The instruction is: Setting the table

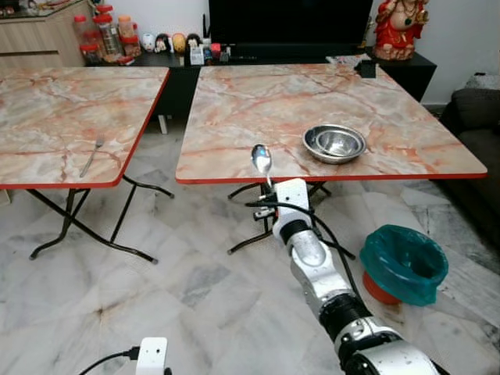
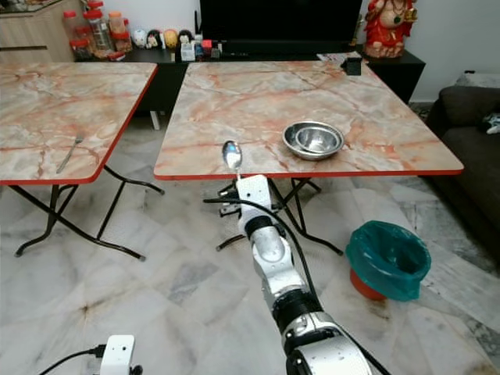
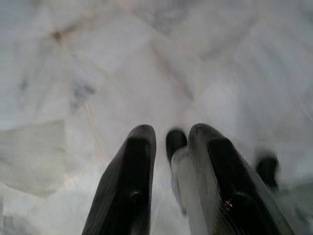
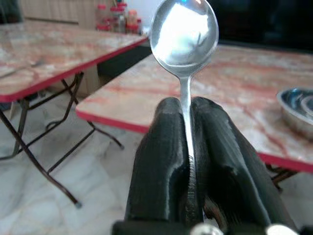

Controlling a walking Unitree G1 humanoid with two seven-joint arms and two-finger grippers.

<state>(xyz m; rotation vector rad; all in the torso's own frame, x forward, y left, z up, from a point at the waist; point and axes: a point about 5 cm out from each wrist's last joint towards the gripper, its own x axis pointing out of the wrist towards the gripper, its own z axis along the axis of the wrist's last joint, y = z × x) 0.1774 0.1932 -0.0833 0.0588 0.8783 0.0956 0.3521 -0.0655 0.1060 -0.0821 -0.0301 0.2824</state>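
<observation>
My right gripper [image 4: 186, 105] is shut on the handle of a silver spoon [image 1: 261, 161], holding it about level with the bowl end forward, just in front of the near red edge of the right marble table [image 1: 258, 101]. On that table, near the front and to the right of the spoon, sits a steel bowl [image 1: 334, 143]. A fork [image 1: 91, 156] lies on the left marble table [image 1: 47, 109] close to its front edge. My left gripper [image 3: 171, 142] hangs low over the floor, fingers slightly apart and empty.
A gap of marble floor separates the two folding tables, whose black crossed legs spread beneath them. A teal-lined bin [image 1: 403, 263] stands on the floor at right. A dark sofa [image 1: 476, 133] is at the far right, and a TV cabinet [image 1: 289, 55] stands behind.
</observation>
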